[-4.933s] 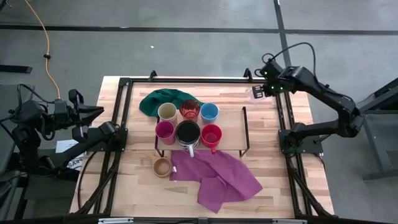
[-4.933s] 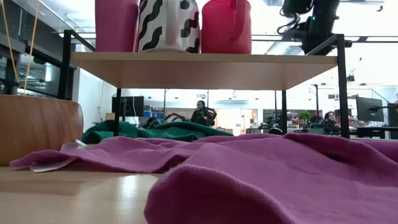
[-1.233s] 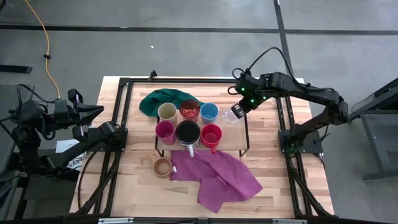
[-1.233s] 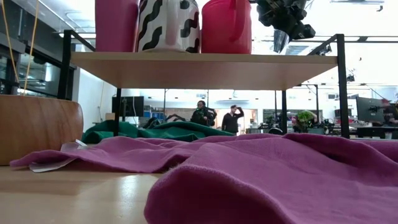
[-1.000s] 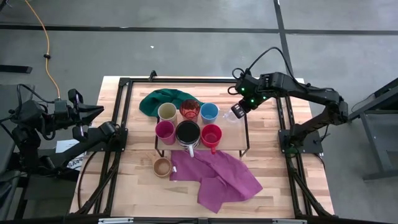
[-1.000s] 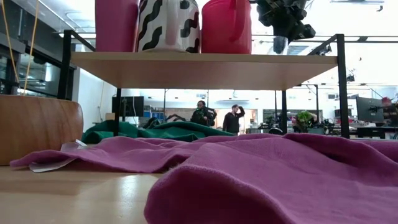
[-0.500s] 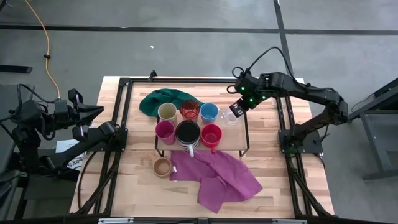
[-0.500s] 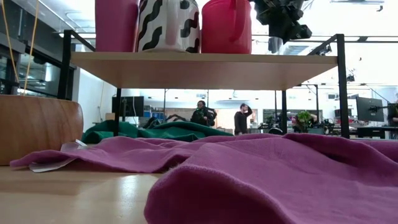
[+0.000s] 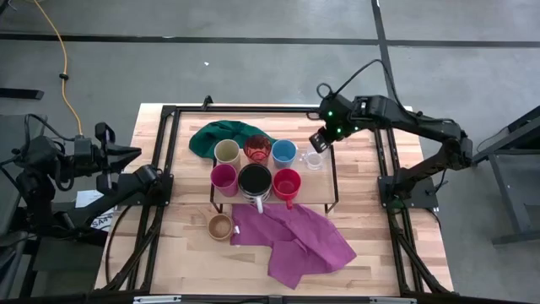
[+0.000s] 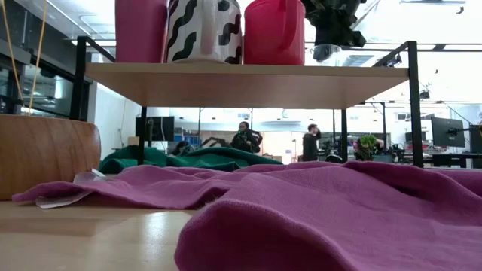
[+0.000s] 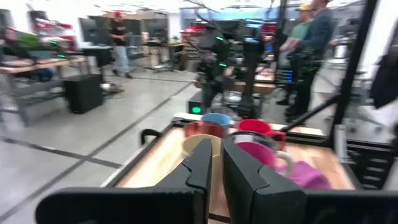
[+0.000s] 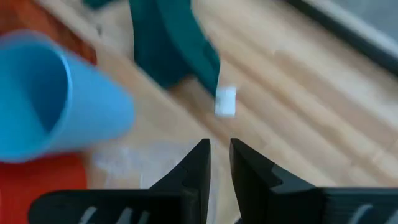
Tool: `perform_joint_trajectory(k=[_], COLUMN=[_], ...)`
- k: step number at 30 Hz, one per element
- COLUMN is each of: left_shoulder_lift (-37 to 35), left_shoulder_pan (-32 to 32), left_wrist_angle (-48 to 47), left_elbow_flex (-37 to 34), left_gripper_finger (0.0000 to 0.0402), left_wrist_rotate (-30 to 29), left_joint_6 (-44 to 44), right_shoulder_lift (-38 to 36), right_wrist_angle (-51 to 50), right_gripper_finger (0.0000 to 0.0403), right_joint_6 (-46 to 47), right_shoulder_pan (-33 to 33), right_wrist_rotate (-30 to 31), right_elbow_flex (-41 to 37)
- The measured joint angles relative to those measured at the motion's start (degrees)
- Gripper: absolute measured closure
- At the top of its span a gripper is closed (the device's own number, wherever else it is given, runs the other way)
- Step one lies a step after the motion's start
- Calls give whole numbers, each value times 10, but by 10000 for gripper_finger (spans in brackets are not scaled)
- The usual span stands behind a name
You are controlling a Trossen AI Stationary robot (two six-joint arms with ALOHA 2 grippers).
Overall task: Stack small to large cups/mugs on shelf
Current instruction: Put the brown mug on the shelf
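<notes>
— Which cup is being handled, and what does it look like?

— The small clear glass cup [image 9: 314,160]. It is see-through, so the pale wood shows through it, and it stands upright on the low light-wood shelf on thin black legs [image 9: 317,189], at the right end of the back row, just beside the blue cup [image 9: 283,152].

— What else is on that shelf?

— The back row runs from the cream cup [image 9: 227,152] to the translucent red cup [image 9: 257,149], then the blue and the glass. In front stand the magenta cup [image 9: 224,178], the larger black-and-white striped mug [image 9: 255,181] and the red handled mug [image 9: 287,183]. The tan wooden cup [image 9: 220,225] sits down on the slatted wooden table [image 9: 380,245], beside the purple cloth [image 9: 295,241]. A green cloth [image 9: 221,135] lies behind the shelf.

— Where is the glass relative to the right gripper [image 9: 318,142]?

— Just beside it, on the side toward the front of the table. The jaws are apart from the glass and not around it. In the right wrist view the two dark fingers stand a little parted, with bare wood in the gap and nothing between them.

— And the left gripper [image 11: 214,155]?

— It waits off the table's left edge, all but closed, with only a thin slit between the fingers, and it holds nothing.
</notes>
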Motion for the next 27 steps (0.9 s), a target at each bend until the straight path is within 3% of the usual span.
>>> perform_joint_trajectory(k=[9, 12, 17, 24, 27], left_shoulder_lift=[1, 1, 1, 1, 1], left_shoulder_pan=[0, 0, 0, 1, 22], left_wrist_angle=[-27, -72, -122, -189, -232], left_elbow_flex=[-1, -6, -6, -10, -30], left_gripper_finger=[378, 378, 378, 378, 378], left_wrist_rotate=[115, 189, 226, 251, 288], left_joint_6=[-47, -65, -63, -16, 13], right_shoulder_lift=[-1, -2, -3, -2, 2], right_wrist_angle=[47, 107, 200, 195, 182], right_gripper_finger=[350, 350, 350, 350, 350], right_joint_6=[-60, -88, -105, -119, -126], right_shoulder_pan=[-35, -34, -34, -9, 6], right_wrist_rotate=[25, -17, -131, -141, -159], right_elbow_flex=[153, 220, 307, 337, 337])
